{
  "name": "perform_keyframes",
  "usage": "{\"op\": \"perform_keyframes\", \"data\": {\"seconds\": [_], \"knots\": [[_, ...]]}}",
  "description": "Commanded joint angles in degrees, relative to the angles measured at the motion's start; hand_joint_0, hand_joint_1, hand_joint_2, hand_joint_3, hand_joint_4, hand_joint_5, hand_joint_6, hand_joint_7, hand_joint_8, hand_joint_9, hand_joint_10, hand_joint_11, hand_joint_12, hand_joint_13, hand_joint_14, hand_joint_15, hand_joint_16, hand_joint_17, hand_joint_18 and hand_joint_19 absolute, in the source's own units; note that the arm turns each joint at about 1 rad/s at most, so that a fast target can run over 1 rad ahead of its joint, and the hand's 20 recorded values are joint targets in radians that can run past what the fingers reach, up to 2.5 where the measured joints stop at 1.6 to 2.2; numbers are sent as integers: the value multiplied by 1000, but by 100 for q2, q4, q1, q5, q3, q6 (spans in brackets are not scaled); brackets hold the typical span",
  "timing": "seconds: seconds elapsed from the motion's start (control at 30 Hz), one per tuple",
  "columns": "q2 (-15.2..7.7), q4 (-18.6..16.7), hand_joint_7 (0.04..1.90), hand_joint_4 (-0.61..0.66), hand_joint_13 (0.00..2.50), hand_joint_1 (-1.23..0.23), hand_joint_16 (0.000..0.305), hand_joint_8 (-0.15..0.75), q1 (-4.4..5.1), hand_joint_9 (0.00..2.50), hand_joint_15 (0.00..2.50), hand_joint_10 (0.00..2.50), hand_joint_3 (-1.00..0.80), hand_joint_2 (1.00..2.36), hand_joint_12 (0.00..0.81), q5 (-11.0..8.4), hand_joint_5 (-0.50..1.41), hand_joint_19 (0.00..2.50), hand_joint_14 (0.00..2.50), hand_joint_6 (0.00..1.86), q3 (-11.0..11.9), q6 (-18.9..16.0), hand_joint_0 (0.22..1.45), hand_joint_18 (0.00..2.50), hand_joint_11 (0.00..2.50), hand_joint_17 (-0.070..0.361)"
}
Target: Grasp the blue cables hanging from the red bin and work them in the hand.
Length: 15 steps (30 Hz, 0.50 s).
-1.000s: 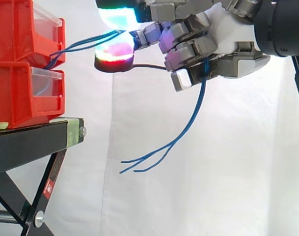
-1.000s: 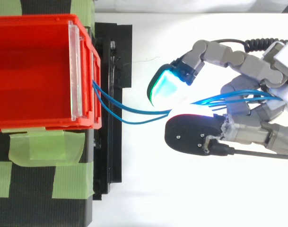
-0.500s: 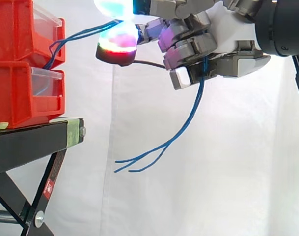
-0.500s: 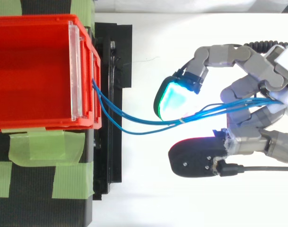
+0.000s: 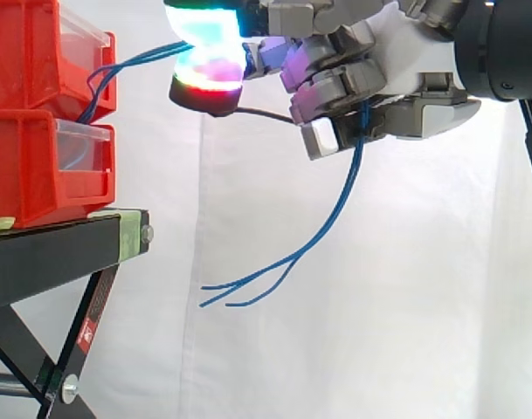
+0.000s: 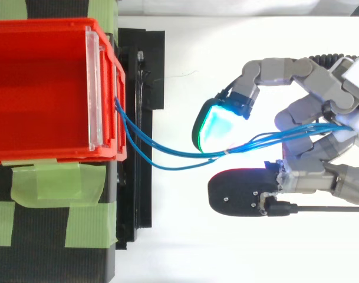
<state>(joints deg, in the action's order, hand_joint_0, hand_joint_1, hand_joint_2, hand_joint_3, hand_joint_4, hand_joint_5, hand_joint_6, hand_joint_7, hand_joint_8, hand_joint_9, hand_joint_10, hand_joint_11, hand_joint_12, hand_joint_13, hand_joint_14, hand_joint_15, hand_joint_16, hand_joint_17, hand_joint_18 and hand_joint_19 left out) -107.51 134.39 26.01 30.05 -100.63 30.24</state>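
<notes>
Right of the red bin, the hand has its fingers curled round the blue cables, probably so slack can be fed through. Loose ends dangle below. Contact inside the palm is hidden, and the cables' anchoring at the bin front is hard to make out.

This is looking like a robotics lab set up for testing rather than a home or a shop: a plain white curtain is hanging as a backdrop behind everything, and red plastic storage bins are sitting stacked at the edge of a black metal stand with bolted, slanting legs. Patches of green tape are lying across the stand's top just beside the upper bin. A robot's grey jointed hand with glowing pads is hovering in the air to the right of the bins.
</notes>
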Motion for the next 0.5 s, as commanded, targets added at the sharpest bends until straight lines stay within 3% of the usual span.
{"op": "perform_keyframes", "data": {"seconds": [0.0, 0.2, 0.27, 0.47], "knots": [[2, 8, 1173, 291, 2097, -623, 210, 580, 0, 1706, 2148, 2500, -686, 1014, 706, 0, 40, 766, 2500, 635, 0, -1, 908, 2500, 2500, 158], [2, 70, 1244, 296, 2097, -602, 210, 580, 0, 1706, 2148, 2500, -843, 1007, 706, -8, 122, 766, 2500, 513, 0, 113, 871, 2500, 2500, 158], [2, 105, 1245, 293, 2097, -599, 210, 580, 0, 1706, 2148, 2500, -850, 1006, 706, -8, 135, 766, 2500, 505, 0, 307, 868, 2500, 2500, 158], [2, 96, 1279, 298, 2097, -583, 210, 580, -17, 1706, 2148, 2500, -787, 1010, 706, -44, 201, 766, 2500, 425, 0, 412, 909, 2500, 2500, 158]]}}
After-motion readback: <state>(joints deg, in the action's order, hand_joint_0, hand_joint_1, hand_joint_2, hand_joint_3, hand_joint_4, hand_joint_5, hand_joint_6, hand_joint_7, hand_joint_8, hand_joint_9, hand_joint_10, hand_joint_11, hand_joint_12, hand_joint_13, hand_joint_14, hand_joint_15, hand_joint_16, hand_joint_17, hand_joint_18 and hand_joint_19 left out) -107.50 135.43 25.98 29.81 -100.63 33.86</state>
